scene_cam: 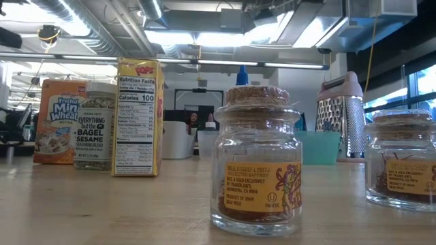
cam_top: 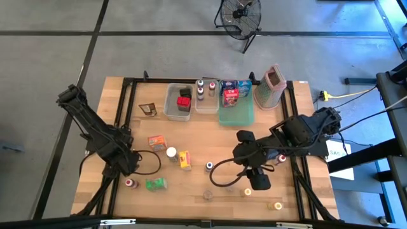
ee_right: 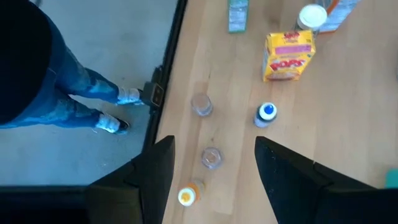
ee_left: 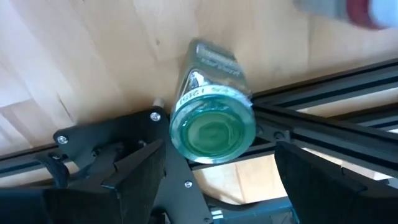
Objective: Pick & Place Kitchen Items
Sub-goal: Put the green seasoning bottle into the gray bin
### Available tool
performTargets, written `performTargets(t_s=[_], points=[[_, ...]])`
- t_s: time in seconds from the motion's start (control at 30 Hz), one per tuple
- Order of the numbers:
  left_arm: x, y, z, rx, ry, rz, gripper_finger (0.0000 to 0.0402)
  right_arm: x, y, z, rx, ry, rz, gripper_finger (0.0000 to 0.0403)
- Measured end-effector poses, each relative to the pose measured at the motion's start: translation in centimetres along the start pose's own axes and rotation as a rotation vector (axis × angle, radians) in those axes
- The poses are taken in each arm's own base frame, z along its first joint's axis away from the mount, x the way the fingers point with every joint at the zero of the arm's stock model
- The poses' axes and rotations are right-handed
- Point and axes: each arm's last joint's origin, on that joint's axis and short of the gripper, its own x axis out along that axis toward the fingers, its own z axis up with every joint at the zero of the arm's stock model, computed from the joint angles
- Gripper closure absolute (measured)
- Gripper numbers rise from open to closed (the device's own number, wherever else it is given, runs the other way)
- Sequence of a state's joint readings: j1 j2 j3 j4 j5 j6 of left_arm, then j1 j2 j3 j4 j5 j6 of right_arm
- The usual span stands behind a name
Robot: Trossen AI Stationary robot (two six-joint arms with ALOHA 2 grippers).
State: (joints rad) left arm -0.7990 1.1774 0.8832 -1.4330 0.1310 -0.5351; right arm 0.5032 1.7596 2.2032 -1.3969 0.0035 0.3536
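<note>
The right claw point(ee_right: 211, 180) is held open above a small glass jar point(ee_right: 211, 157) beside the yellow box point(ee_right: 288, 56); probably light, slippery, breakable, best gripped across its sides; the left claw point(ee_left: 217, 180) is open too.

Low view: the second cork-stoppered glass jar point(scene_cam: 403, 163) is cut off by the right edge, and the blue-capped bottle point(scene_cam: 241, 75) shows only its tip behind the front jar. Left wrist view: a blurred red-and-grey object point(ee_left: 354, 11) is cropped at the top edge. Right wrist view: a person point(ee_right: 43, 81) beside the worktop point(ee_right: 348, 124) shows only from the torso down.
</note>
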Motion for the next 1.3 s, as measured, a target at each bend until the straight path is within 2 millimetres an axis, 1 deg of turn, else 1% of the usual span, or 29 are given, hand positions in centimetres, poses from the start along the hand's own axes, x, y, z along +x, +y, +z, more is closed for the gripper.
performTargets(t_s=[0.13, 0.37, 0.5, 0.8, 0.93, 1.3], points=[[0.7, 0.1, -0.1, -0.003, 0.016, 0.009, 0.0103, 0.0, 0.0, 0.3, 0.004, -0.013, 0.035, 0.0179], [1.6, 0.1, 0.3, 0.007, -0.016, 0.005, 0.0103, 0.0, 0.0, 0.2, 0.003, -0.010, 0.035, 0.0179], [1.6, 0.2, 0.4, 0.000, -0.043, 0.044, 0.0103, 0.0, -0.1, 0.3, 0.005, -0.011, 0.034, 0.0179], [1.6, 0.2, 0.6, 0.046, -0.069, 0.065, 0.0104, 0.0, -0.4, 0.4, 0.012, -0.013, 0.028, 0.0179], [1.6, 0.1, 0.9, 0.068, -0.103, 0.055, 0.0103, 0.0, -0.4, 0.4, 0.013, -0.013, 0.028, 0.0179], [1.6, 0.0, 0.9, 0.065, -0.098, 0.049, 0.0107, 0.0, -0.4, 0.4, 0.012, -0.013, 0.028, 0.0179]])
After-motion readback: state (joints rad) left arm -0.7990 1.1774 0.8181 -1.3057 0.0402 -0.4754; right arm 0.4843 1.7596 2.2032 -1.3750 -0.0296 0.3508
